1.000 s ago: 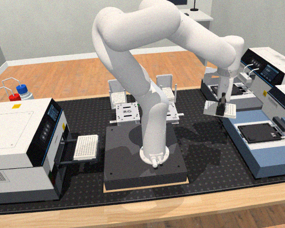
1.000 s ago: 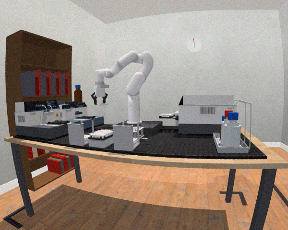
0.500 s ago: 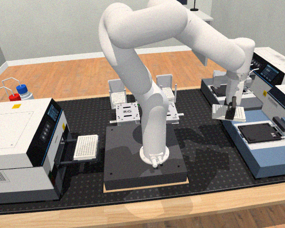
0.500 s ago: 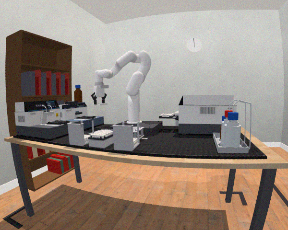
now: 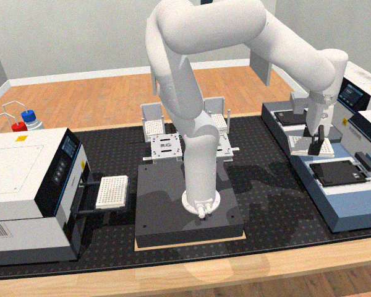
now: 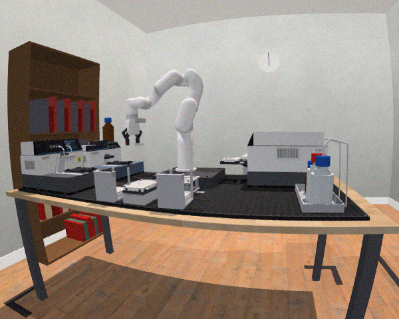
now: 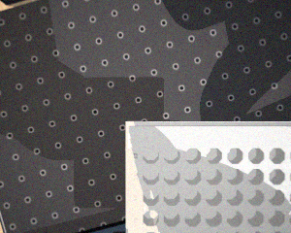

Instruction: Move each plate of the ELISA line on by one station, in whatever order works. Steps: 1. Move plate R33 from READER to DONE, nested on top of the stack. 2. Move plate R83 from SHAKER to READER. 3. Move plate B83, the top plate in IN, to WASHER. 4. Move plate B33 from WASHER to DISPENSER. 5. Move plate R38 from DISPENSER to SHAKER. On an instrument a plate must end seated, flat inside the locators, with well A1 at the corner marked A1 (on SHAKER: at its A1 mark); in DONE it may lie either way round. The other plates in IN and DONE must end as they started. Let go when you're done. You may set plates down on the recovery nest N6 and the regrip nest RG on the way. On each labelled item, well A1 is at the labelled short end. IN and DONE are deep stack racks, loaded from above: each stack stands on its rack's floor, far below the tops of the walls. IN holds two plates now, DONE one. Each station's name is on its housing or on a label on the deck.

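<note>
The gripper (image 5: 316,145) is clamped on a white well plate (image 5: 310,146), its dark fingers (image 5: 320,134) pinching across the plate's width and holding it level in the air. In the top view the plate hangs over the boundary between two instruments on the right side of the deck: a dark grey unit (image 5: 276,122) behind it with a black nest (image 5: 289,117), and a blue-housed unit (image 5: 349,204) in front of it whose black nest (image 5: 337,172) holds no plate. No label on the held plate can be read, so which plate it is cannot be told. The wrist view looks straight down past the plate's corner (image 7: 136,133), with its rows of round wells partly in shadow, onto the black perforated deck (image 7: 87,97) well below. The exterior view shows the gripper (image 6: 132,137) high above the row of instruments at the left of the table. Farther out, the regrip nest marked RG (image 5: 166,145) lies behind the arm's dark pedestal (image 5: 147,230), with two white stack racks (image 5: 152,113) behind that, each showing a plate inside. On the left, a large white instrument (image 5: 26,179) has its drawer out, with another white well plate (image 5: 112,190) lying flat on it. Two capped bottles (image 5: 29,119) stand at the far left corner.
</note>
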Action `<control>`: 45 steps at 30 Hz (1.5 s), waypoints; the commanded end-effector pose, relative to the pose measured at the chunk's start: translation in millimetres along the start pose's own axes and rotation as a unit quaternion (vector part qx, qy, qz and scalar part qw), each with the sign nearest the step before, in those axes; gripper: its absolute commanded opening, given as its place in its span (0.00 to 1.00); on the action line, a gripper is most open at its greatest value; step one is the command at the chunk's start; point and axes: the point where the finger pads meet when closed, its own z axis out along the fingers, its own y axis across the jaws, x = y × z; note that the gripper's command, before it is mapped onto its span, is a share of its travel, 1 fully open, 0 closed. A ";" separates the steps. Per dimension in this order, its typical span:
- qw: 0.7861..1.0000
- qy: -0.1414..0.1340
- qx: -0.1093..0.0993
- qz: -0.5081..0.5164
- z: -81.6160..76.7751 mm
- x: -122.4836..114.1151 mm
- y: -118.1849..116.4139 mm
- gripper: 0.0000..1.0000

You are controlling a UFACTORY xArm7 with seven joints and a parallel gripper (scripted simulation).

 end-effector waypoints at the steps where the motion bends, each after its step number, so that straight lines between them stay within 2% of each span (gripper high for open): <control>1: 1.000 -0.001 -0.001 -0.012 -1.1 -12.6 2.8 0.00; 18: 0.998 -0.001 -0.001 -0.064 -1.2 -61.6 12.6 0.00; 23: 0.998 -0.001 -0.001 -0.070 -1.2 -67.1 13.7 0.00; 38: 0.992 -0.001 -0.001 -0.128 -1.3 -116.1 23.5 0.00; 45: 0.992 -0.001 -0.001 -0.128 -1.4 -121.7 24.6 0.00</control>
